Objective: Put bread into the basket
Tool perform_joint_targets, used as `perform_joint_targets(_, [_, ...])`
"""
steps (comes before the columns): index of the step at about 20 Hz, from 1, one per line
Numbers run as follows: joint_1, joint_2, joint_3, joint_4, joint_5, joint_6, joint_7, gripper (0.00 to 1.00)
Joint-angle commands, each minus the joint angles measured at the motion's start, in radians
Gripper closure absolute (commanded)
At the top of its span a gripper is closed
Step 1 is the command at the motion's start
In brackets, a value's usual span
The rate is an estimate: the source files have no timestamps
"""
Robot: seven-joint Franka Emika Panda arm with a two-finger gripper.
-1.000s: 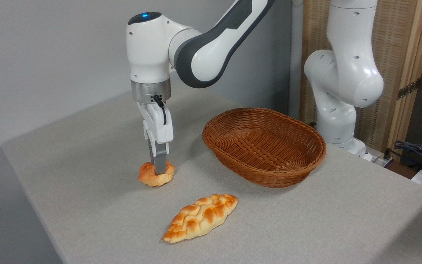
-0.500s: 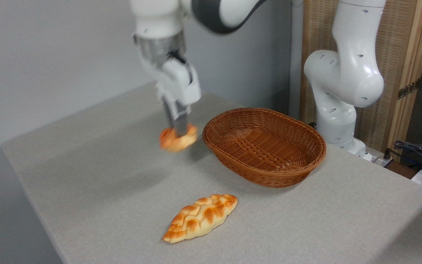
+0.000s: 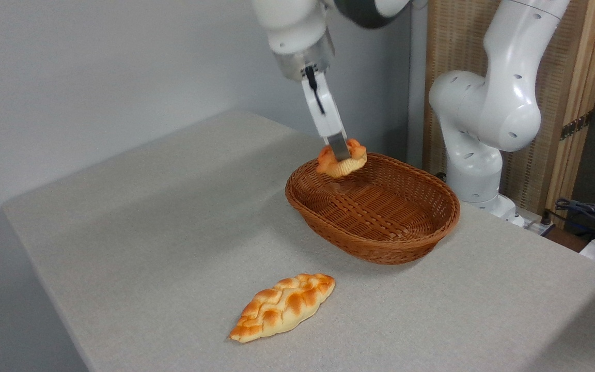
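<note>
Orange-golden and lumpy on top, the small round bun point(image 3: 341, 160) hung in the air, tilted, pinched from above by the white two-finger gripper point(image 3: 340, 154), whose fingers were closed tight onto it. It sat over the far left rim of the oval brown woven wicker basket point(image 3: 380, 243), clear of the weave below. The basket's inside held nothing else. Nearer the front edge of the grey table point(image 3: 137, 248), well apart from the basket, lay a long braided, pointed golden loaf point(image 3: 282, 307). Nothing stood between bun and basket.
</note>
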Motion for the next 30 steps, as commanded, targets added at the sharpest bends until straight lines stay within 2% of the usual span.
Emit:
perform_joint_targets(1, [-0.039,0.016,0.004,-0.05,0.019,0.067,0.037,0.0])
perform_joint_targets(2, [-0.073,0.027,0.004,-0.05,0.017,0.072,0.036,0.0])
perform_joint_targets(5, [-0.108,0.064,0.004,-0.05,0.017,0.09,0.037,0.0])
perform_joint_targets(9, [-0.111,0.078,0.004,-0.048,0.002,0.093,0.069,0.0])
perform_joint_targets(16, [-0.112,0.082,0.005,-0.042,0.003,0.093,0.121,0.0])
perform_joint_targets(19, [-0.108,0.117,0.01,0.001,0.002,0.081,0.122,0.0])
perform_joint_targets(22, [-0.096,0.136,0.034,0.131,0.002,0.027,0.085,0.0])
perform_joint_targets(24, [-0.096,0.148,0.106,0.246,-0.004,0.026,0.062,0.0])
perform_joint_targets(26, [-0.089,0.195,0.146,0.391,-0.015,0.026,-0.024,0.0])
perform_joint_targets(28, [-0.044,0.295,0.162,0.546,-0.015,0.029,-0.136,0.0])
perform_joint_targets(30, [0.032,0.358,0.148,0.63,-0.026,0.035,-0.22,0.0])
